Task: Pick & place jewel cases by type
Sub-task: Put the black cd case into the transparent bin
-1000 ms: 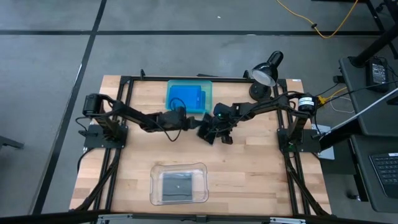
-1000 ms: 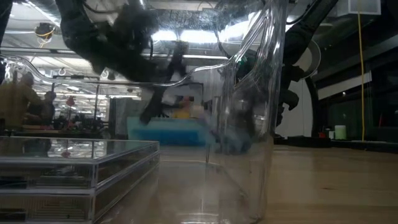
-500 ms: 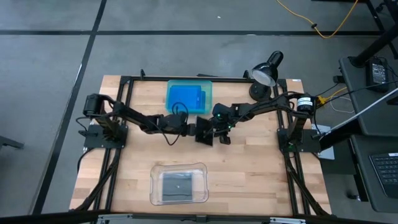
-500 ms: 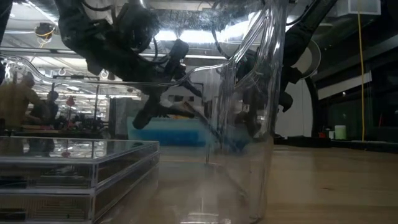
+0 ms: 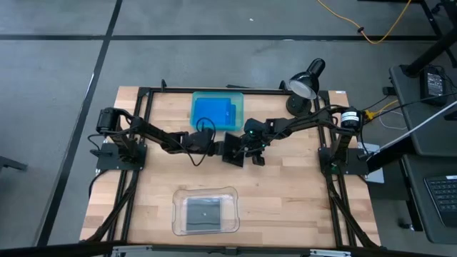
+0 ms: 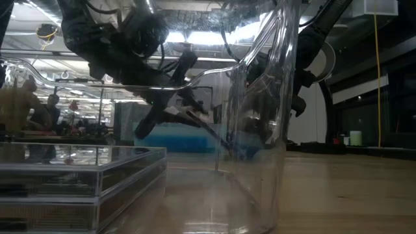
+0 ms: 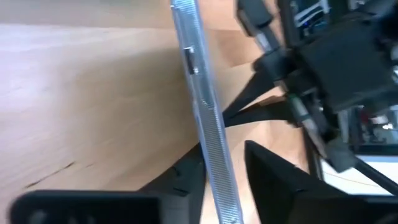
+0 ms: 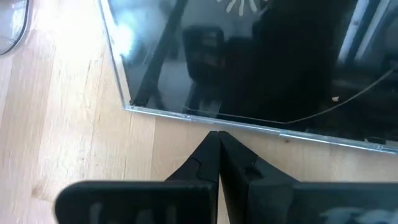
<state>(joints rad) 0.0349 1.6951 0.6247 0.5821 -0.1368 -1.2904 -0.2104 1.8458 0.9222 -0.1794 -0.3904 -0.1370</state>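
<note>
A dark grey glossy jewel case (image 5: 233, 150) stands tilted up on one edge at the table's middle, between my two grippers. My left gripper (image 5: 223, 148) comes from the table's left, its fingers on either side of the case's raised edge (image 7: 202, 106), and is open. My right gripper (image 5: 245, 148) is shut and slants down from the right at the case's lower edge. Blue jewel cases (image 5: 214, 112) lie in the teal tray (image 5: 239, 107) at the far side. Two dark grey cases (image 6: 78, 175) lie stacked in the clear tray (image 5: 177, 214) near the front. My left gripper has one finger (image 7: 186, 177) against one face of the dark case's edge (image 7: 208, 155). The other finger (image 7: 273, 180) stands a small gap off the opposite face. The fingers come nearly level from the table's left, across the edge. My right gripper sets its shut fingertips (image 8: 217, 140) against the case's clear lower edge (image 8: 211, 120), slanting down from the table's right. The case (image 8: 249, 62) leans up and away from them, that edge by the tabletop.
A black desk lamp (image 5: 305, 82) stands at the far right corner. The clear tray's wall (image 6: 260, 130) fills the front of the low view. Bare wood lies to the left and right of the clear tray. People show in the room beyond the table.
My left gripper has moved only a little, and its fingers have closed partway around the case's raised edge. My right gripper has kept still.
</note>
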